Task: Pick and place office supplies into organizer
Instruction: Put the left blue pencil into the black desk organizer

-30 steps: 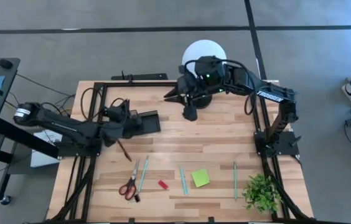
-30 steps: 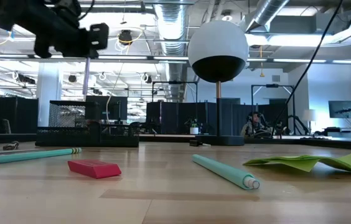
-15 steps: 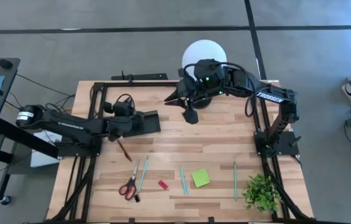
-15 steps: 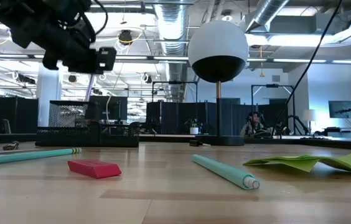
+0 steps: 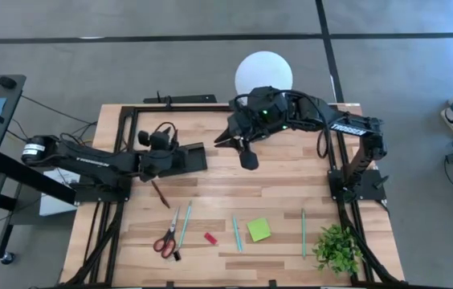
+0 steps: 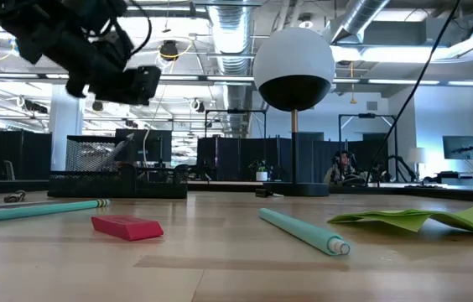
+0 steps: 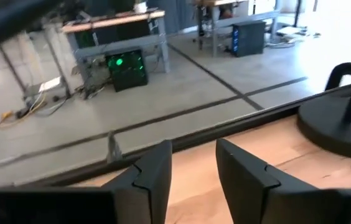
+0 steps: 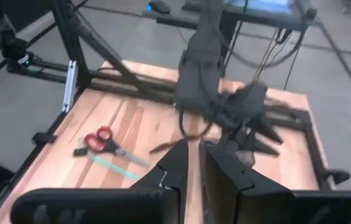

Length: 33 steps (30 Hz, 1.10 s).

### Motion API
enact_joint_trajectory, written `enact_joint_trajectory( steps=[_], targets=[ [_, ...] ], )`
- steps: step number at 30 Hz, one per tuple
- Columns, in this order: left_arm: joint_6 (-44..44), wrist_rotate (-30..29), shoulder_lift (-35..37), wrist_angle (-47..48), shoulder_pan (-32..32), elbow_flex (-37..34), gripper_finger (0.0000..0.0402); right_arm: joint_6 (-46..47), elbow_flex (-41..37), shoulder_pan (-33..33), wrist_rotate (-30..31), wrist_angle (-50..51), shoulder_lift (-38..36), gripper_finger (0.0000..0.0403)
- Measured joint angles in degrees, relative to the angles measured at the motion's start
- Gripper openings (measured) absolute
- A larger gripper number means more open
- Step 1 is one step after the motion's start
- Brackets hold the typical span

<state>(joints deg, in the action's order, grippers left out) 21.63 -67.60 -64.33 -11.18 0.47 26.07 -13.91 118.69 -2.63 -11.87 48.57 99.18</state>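
— Where is the left gripper for you?

— I have it at the back left of the surface, raised over the left end of the organizer. In its wrist view the fingers stand apart with bare wood showing between them, so I call it released and empty. From the low view it hangs above the organizer's mesh wall without touching it.

— And the right gripper?

— Centre back, hovering above the wood just in front of the white globe lamp. Its fingers are drawn together with only a thin slit between them, and nothing is in there. I read it as clenched on nothing.

— What about the supplies?

— All lying loose on the wood. The brown pen lies nearest the organizer, just in front of it. Along the front edge I see the red-handled scissors with a teal pen just beside them, then the small red piece, a second teal pen, the lime-green sticky pad and a green pen. The little plant sits at the front right corner. I cannot tell what is inside the organizer.
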Motion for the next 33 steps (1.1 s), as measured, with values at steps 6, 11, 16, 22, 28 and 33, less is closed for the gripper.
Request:
enact_joint_trajectory(
  steps=[6,11,16,22,28,33],
  targets=[
    [-14.25,-3.27,8.08,0.26,-6.44,8.09,0.0117,0.14,0.01,-0.09,5.51,7.91,-1.92,0.0043],
    [-19.67,-3.46,15.28,0.17,-13.02,15.43,0.0117,3.45,0.07,0.17,9.23,14.84,-5.85,0.0043],
    [-12.82,1.26,20.64,10.44,-19.47,16.41,0.0116,6.05,-1.2,3.03,9.36,18.75,-9.59,0.0043],
    [18.02,12.7,20.78,37.4,-24.04,16.24,0.0116,10.52,-16.45,9.51,9.52,11.49,-14.93,0.0043],
    [33.55,14.77,15.26,49.02,-29.48,16.26,0.0116,20.97,-42.21,15.96,18.03,-1.02,-21.3,0.0043],
    [35.59,12.28,9.95,45.11,-35.16,16.26,0.0116,31.87,-59.71,21.61,23.45,-11.92,-25.78,0.0043]
  ],
)
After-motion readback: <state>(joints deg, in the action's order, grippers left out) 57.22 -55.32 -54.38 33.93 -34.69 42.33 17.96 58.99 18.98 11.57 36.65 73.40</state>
